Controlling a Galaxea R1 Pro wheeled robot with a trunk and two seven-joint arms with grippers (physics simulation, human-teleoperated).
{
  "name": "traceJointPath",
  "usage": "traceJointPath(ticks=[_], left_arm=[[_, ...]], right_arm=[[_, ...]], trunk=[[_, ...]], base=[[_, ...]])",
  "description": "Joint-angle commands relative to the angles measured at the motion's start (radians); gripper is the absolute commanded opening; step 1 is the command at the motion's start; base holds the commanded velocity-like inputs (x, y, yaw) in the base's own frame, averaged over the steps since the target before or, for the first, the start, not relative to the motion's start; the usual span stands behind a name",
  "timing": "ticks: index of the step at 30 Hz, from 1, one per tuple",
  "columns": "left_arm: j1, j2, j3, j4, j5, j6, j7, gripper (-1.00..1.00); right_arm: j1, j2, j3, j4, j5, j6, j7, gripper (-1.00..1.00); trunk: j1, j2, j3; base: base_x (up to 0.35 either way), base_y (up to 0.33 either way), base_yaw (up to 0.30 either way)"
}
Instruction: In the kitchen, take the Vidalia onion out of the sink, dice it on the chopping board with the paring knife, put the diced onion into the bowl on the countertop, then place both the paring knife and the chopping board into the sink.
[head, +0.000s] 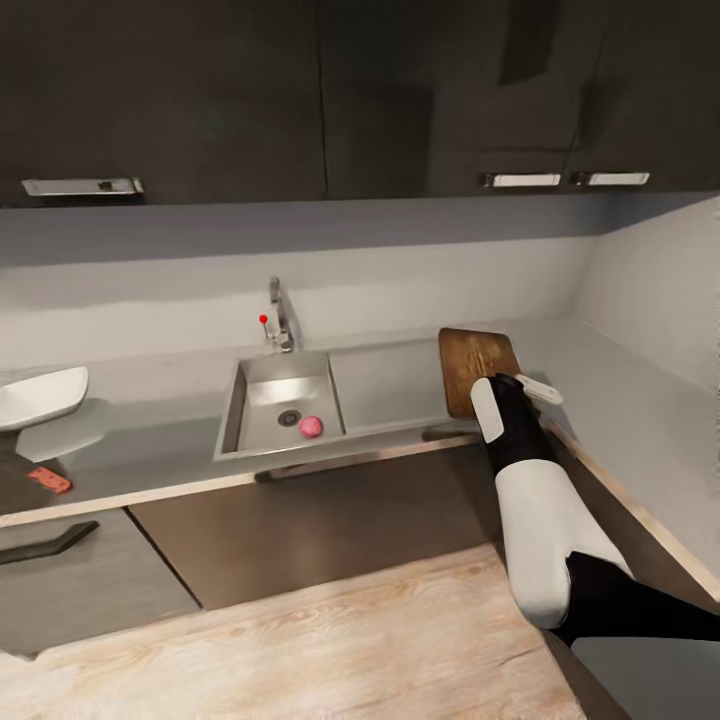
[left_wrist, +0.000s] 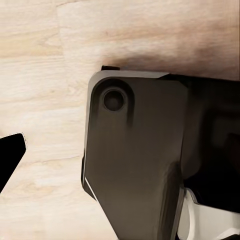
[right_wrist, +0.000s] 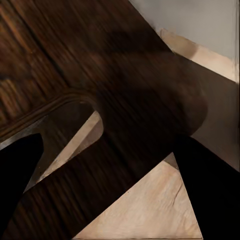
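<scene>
From my head camera I saw my right arm reaching over the rectangular brown wooden chopping board (head: 477, 368), which was held up off the smooth grey countertop (head: 620, 400) to the right of the stainless steel sink, my right gripper (head: 530, 390) at the board's near corner. The small pink-red Vidalia onion (head: 310, 426) sat in the basin next to the drain. The white squarish bowl (head: 40, 395) stood well apart on the left, with the red-orange-handled paring knife (head: 48, 480) near it. I judged the board needed a firm pinch kept on its edge; room toward the sink was open, the right wall close.

My left wrist camera showed pale wood floor (left_wrist: 40, 75) and a dark robot part; I could not tell how my left fingers stood.

My right wrist camera showed dark fingers (right_wrist: 210, 190) spread apart astride the board's (right_wrist: 75, 50) edge, already holding it.
</scene>
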Motion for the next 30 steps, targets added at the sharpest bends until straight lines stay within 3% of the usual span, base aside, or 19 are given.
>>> traceJointPath(ticks=[1,9,17,25,30], left_arm=[[0.000,0.000,-0.001,-0.001,0.010,0.000,-0.001,1.00],[0.000,0.000,-0.001,-0.001,0.010,0.000,-0.001,1.00],[0.000,0.000,-0.001,-0.001,0.010,0.000,-0.001,1.00],[0.000,0.000,-0.001,-0.001,0.011,0.000,-0.001,1.00],[0.000,0.000,-0.001,-0.001,0.011,0.000,-0.001,1.00]], right_arm=[[-0.001,0.001,-0.001,-0.002,-0.001,0.002,-0.004,-1.00],[-0.001,0.000,-0.001,-0.002,-0.001,0.003,-0.003,-1.00],[-0.001,-0.001,-0.001,-0.002,-0.001,0.003,-0.003,-1.00],[-0.001,0.001,0.002,0.007,-0.001,0.004,0.005,-1.00],[-0.001,-0.003,0.068,0.057,-0.001,0.003,0.057,-1.00]], trunk=[[0.000,-0.002,0.000],[0.000,-0.002,0.013],[0.000,-0.002,0.026],[0.000,-0.002,0.039],[0.000,-0.002,0.046]], base=[[-0.292,0.179,0.000],[-0.194,0.140,0.000],[-0.015,0.030,0.000],[-0.001,0.257,0.000],[0.000,0.309,0.000]])
